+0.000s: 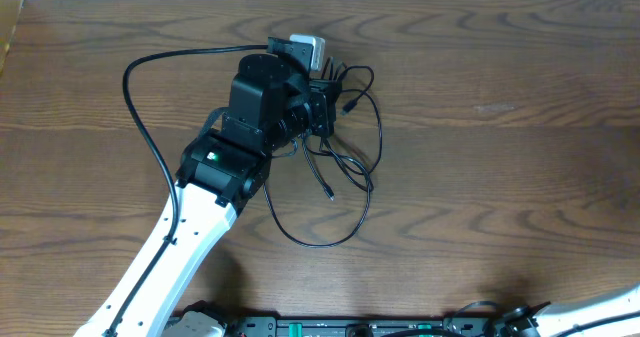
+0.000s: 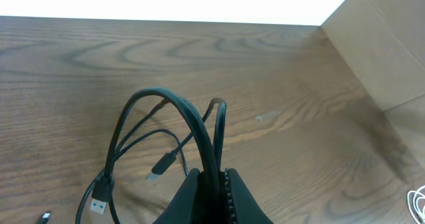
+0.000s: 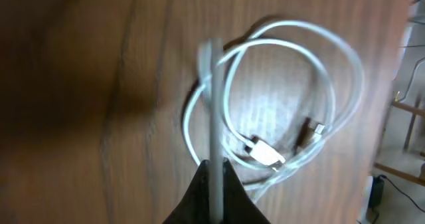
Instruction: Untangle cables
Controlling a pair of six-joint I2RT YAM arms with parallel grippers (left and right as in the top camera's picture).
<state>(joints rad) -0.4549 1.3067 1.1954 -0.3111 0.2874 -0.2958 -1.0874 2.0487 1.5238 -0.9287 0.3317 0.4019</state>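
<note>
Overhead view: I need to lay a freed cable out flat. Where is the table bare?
Bare: the wide table stretch right of the black cables, and the left side beyond the left arm's looping lead. Crowded: around the left gripper, amid the cable loops.

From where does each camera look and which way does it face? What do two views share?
Overhead: above the table, facing straight down; left arm over the black cables, right arm at the bottom edge.
Left wrist: behind the left end effector, facing across the table; its fingers grip the black cables.
Right wrist: behind the right end effector, facing down at the white cable it grips.
Shared: the black cables, in overhead and left wrist.
</note>
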